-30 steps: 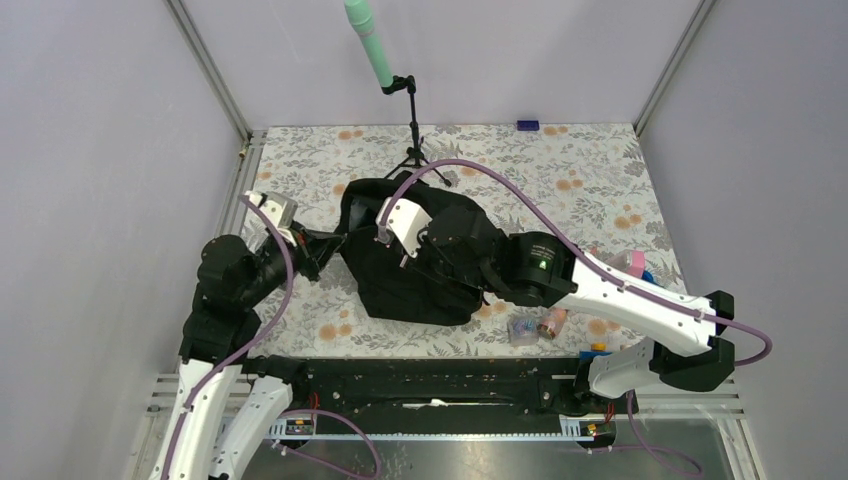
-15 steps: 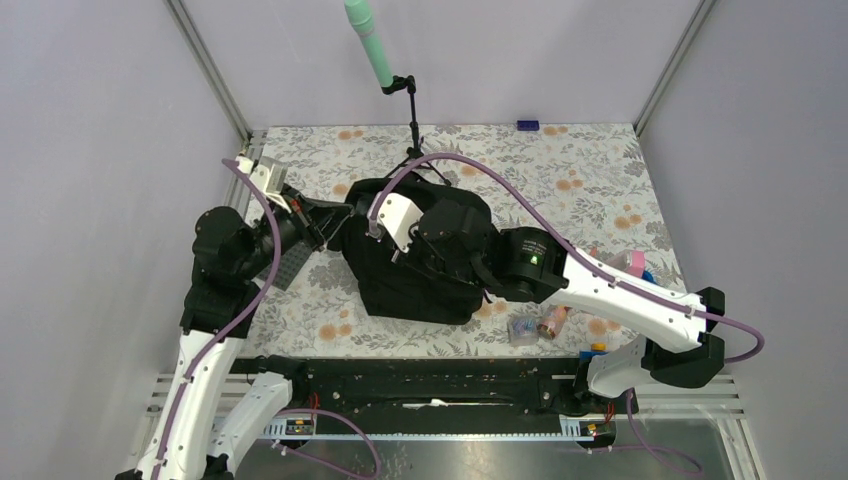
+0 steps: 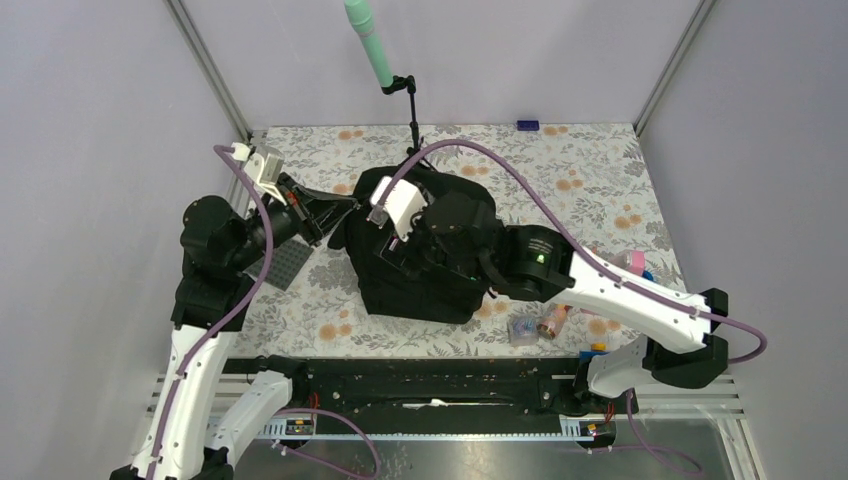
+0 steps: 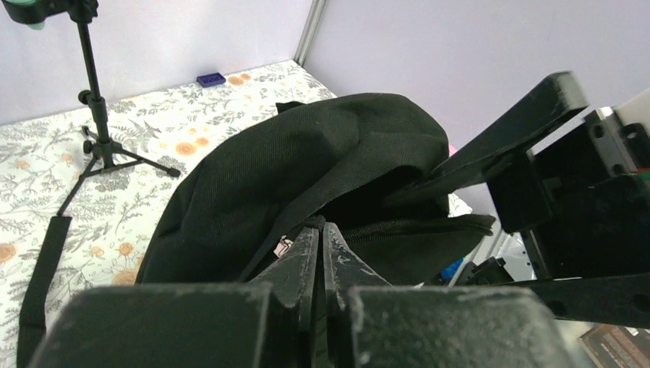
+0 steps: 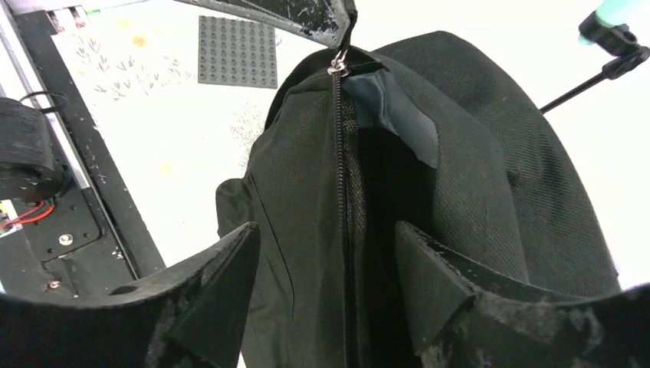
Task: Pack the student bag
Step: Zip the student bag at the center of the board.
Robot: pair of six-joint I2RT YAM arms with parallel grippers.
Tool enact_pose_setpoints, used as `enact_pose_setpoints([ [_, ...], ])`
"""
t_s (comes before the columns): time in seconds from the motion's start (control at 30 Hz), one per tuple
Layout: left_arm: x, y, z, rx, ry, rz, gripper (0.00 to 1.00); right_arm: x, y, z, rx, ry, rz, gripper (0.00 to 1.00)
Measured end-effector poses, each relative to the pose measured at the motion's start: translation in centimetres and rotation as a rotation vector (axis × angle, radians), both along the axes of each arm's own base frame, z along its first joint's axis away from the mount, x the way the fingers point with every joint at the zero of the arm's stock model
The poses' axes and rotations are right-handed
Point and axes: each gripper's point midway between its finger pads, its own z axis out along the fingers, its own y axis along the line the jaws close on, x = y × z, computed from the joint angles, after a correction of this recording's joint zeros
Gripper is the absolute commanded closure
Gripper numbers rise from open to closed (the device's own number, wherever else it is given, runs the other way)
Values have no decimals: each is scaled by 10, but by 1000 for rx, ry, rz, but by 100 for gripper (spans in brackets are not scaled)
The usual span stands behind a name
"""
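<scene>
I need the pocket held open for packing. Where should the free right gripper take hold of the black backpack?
Probably the zipper-lined rim of the large black fabric backpack, from the side, at a slant: that thin ridge runs right in front of the open right gripper. The left gripper pinches the silver zipper pull at its far end.

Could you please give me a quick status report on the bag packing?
Left tool shut on silver zipper pull. Right tool open, empty, above large black fabric backpack, grey lining showing. Grey studded plate lies apart beside it.
</scene>
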Motion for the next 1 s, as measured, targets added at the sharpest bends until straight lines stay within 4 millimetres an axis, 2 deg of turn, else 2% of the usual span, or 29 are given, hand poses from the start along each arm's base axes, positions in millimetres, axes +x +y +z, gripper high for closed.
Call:
enact_pose_setpoints([
  [0.17,0,-1,6,-30,97,2,100,-10,-8,26,123,-21,33,17],
  [0.3,3,-4,9,-57,153,-5,100,-19,-14,47,234,-46,73,17],
  [0.43,0,-9,11,-69,176,-41,100,-19,-9,61,334,-86,87,22],
  [0.77,-22,-16,16,-46,160,-144,100,-20,24,60,447,-168,174,38],
  [1.0,-34,-18,19,-38,154,-188,100,-12,36,61,480,-228,167,45],
])
